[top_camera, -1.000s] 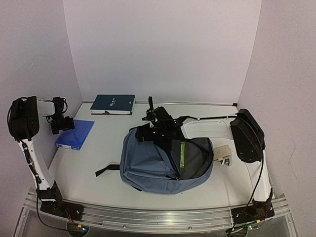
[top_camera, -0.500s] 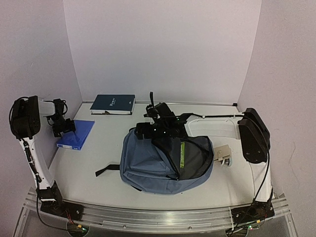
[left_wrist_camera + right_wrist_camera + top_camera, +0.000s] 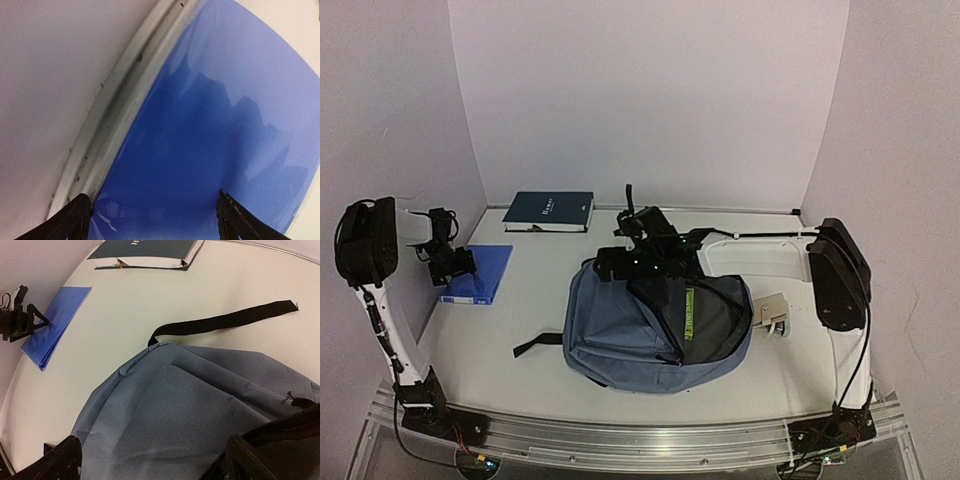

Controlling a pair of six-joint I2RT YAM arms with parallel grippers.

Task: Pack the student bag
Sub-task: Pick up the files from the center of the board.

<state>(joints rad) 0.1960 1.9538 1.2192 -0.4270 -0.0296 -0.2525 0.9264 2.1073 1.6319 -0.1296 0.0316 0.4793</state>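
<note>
The slate-blue student bag (image 3: 620, 330) lies flat mid-table, its main zipper open on a dark inside with a green strip (image 3: 689, 312). My right gripper (image 3: 623, 262) is open and empty just above the bag's far edge. In the right wrist view its jaws stand wide apart over the bag's fabric (image 3: 200, 405). A flat bright-blue folder (image 3: 480, 273) lies at the left edge. My left gripper (image 3: 455, 264) is open close over it. The folder (image 3: 210, 140) fills the left wrist view between my black fingertips (image 3: 70, 220).
A dark navy book (image 3: 550, 211) lies at the back by the wall. A beige object (image 3: 770, 312) sits right of the bag. A black strap (image 3: 225, 320) trails off the bag. The table's metal rim (image 3: 115, 110) and the left wall run beside the blue folder.
My left gripper has come down and nearer over the blue folder, which has shifted slightly. My right arm has shifted a little above the bag's far edge.
</note>
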